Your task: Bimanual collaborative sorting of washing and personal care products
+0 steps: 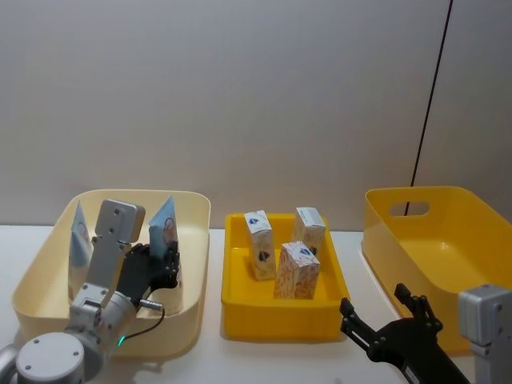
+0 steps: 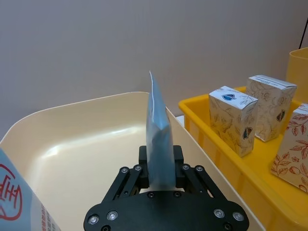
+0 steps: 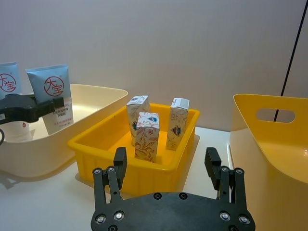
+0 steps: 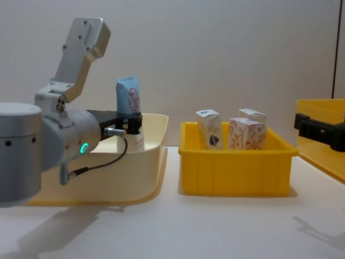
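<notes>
- The left gripper [image 2: 160, 166] is clamped on a light-blue tube [image 2: 156, 130], its two fingers pressing the tube's flat sides.
- The grasped tube stands upright inside the cream bin [image 1: 136, 194], crimped end up, with red print on its face (clearest in the right wrist view). Its upper half rises above the gripper and over the bin's rim.
- The tube is in the part of the bin nearest the yellow tray [image 1: 276, 308]; whether its lower end touches the bin floor cannot be told.
- A second tube [image 1: 80, 232] stands upright at the far left side of the same bin, apart from the gripper.
- Three white cartons [image 3: 147, 134] stand upright in the yellow tray: two at the back and one with an orange pattern in front, all close together.
- The right gripper [image 3: 166, 161] hangs with its fingers spread wide and nothing between them, low over the table [image 4: 172, 226]. It is just in front of the gap between the tray and the large yellow bin [image 1: 448, 240], well apart from the cartons.
</notes>
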